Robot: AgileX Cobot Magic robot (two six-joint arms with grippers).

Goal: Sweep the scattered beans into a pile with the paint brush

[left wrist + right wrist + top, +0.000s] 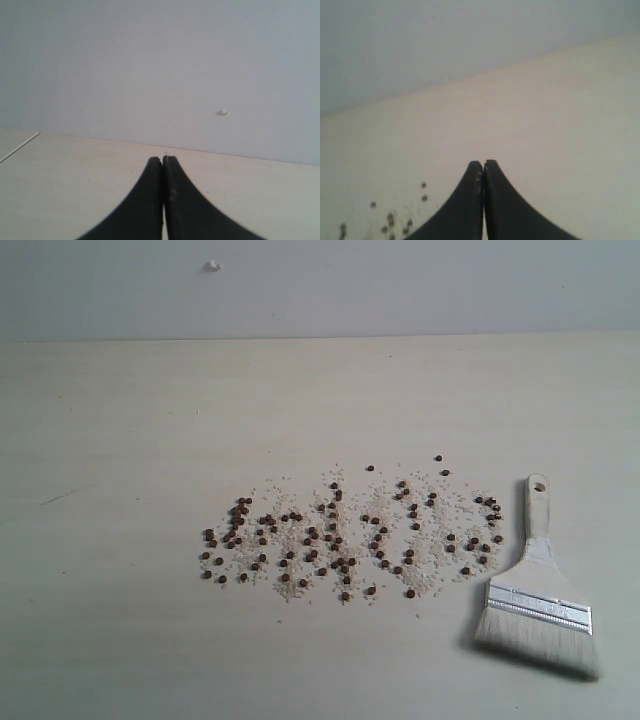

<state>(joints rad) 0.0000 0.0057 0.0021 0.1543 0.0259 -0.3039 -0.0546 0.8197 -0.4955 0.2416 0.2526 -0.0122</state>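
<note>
Both pairs of jaws are pressed together and hold nothing, each seen only from its own wrist camera; neither arm shows in the exterior view. The right jaws hang over bare bench with a few beans off to their left in the wrist view, while the left jaws face only empty bench and wall.

The paint brush lies flat towards the near right corner of the bench. Its bristles point at the near edge and its handle, hole at the end, points at the far edge, so its long axis runs near to far. That puts it on the right arm's side, and the right arm is probably the nearer one. The brush is not in the right wrist view, so its exact bearing from those jaws cannot be told.

Beyond the bristles and just left of the handle, the beans spread in a loose band parallel to the near edge, mixed with pale grit. Nothing stands over the handle. Farther on, the bench is bare up to the wall.
</note>
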